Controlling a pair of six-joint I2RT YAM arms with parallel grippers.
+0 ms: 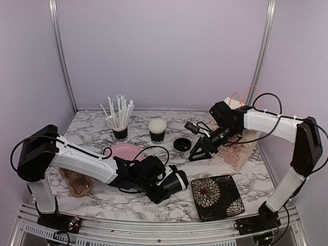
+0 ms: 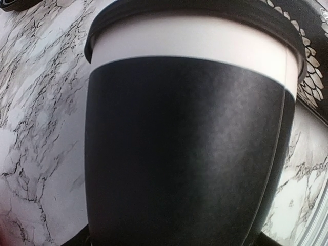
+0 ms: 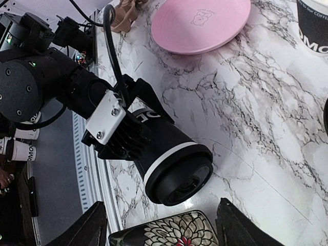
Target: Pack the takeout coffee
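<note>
My left gripper (image 1: 165, 187) is shut on a lidded black coffee cup (image 1: 176, 181) with a white band, held tilted on its side low over the marble table (image 1: 169, 210). The cup fills the left wrist view (image 2: 189, 143) and hides the fingers. It also shows in the right wrist view (image 3: 174, 164). The second coffee cup (image 1: 157, 130) stands open and upright at the back, its black lid (image 1: 181, 144) lying beside it. My right gripper (image 1: 200, 151) is open and empty in the air, up and to the right of the held cup, its fingertips (image 3: 241, 225) spread wide.
A black cup of white sticks (image 1: 120, 128) stands at the back left. A pink plate (image 1: 125, 151) lies behind my left arm. A flowered dark plate (image 1: 215, 197) is just right of the held cup. The brown carrier (image 1: 77, 183) sits far left, a paper bag (image 1: 240, 141) at right.
</note>
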